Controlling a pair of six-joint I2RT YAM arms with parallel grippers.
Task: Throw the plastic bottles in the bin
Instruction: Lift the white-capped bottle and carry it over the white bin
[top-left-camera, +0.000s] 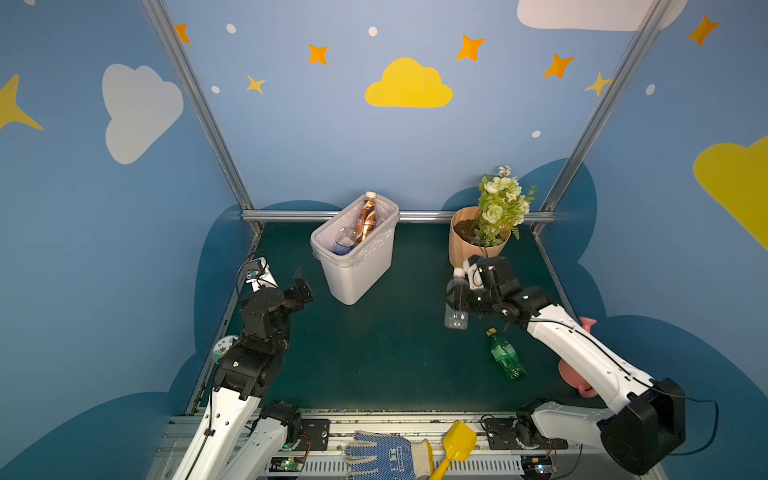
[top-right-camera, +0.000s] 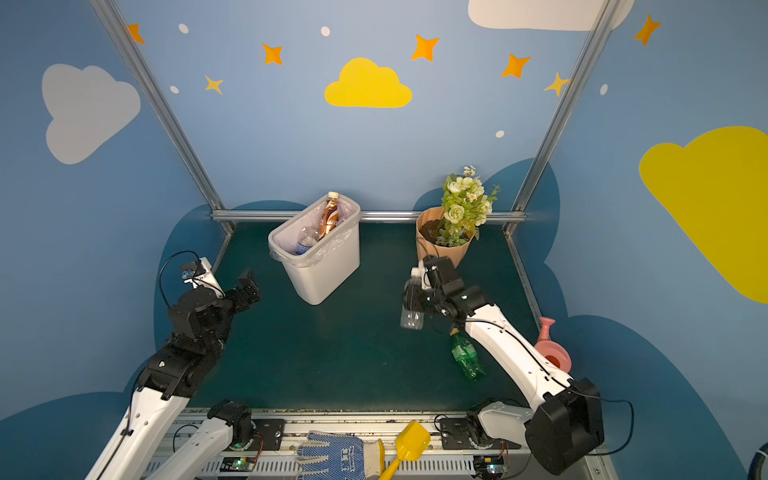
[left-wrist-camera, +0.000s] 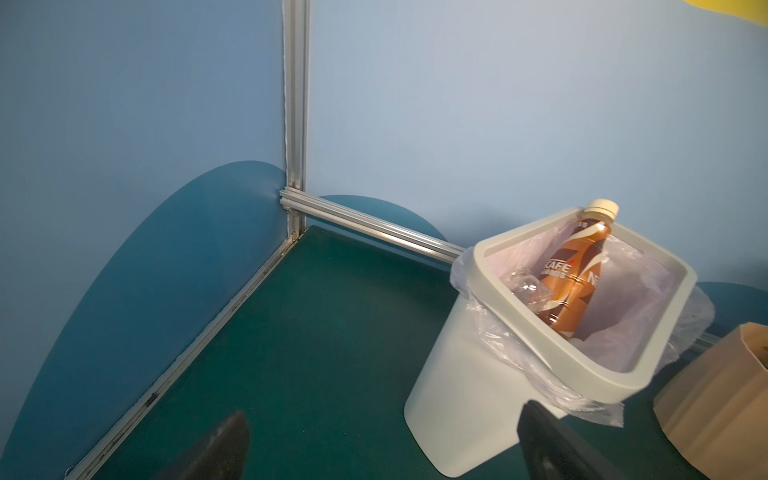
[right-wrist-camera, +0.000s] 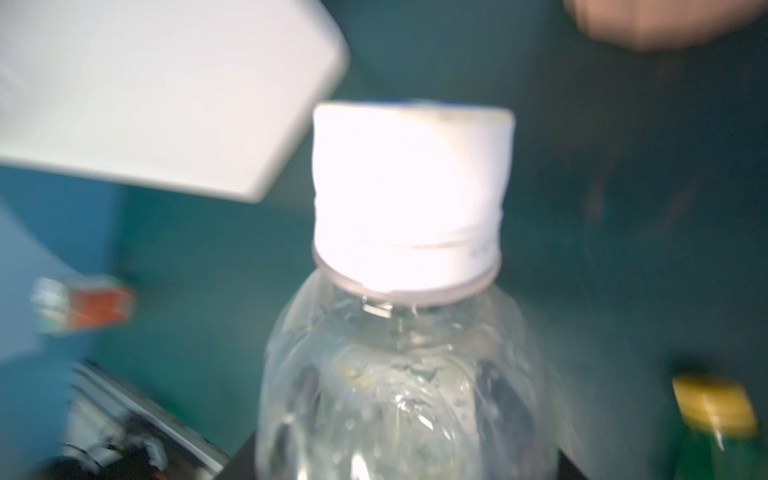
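Note:
In both top views my right gripper (top-left-camera: 456, 293) (top-right-camera: 411, 293) is shut on a clear plastic bottle (top-left-camera: 456, 309) (top-right-camera: 412, 311) with a white cap, holding it upright just below the neck. In the right wrist view this bottle (right-wrist-camera: 399, 374) stands large in the middle, the background blurred. A green bottle (top-left-camera: 505, 355) (top-right-camera: 467, 355) with a yellow cap lies on the mat just in front of it. The white bin (top-left-camera: 353, 274) (top-right-camera: 322, 274) (left-wrist-camera: 457, 395) stands at the back, holding a brown-labelled bottle (top-left-camera: 366, 220) (left-wrist-camera: 569, 274) and a clear one (top-left-camera: 344, 243). My left gripper (top-left-camera: 303, 284) (top-right-camera: 249, 282) (left-wrist-camera: 382, 432) is open and empty, left of the bin.
A peach flowerpot (top-left-camera: 469, 249) (top-right-camera: 440, 253) with flowers stands right behind the right gripper. A pink watering can (top-right-camera: 552, 353) sits by the right wall, partly under the right arm. A round jar lid (top-left-camera: 224, 347) shows beside the left arm. A glove (top-left-camera: 382, 455) and a yellow shovel (top-left-camera: 457, 446) lie on the front rail.

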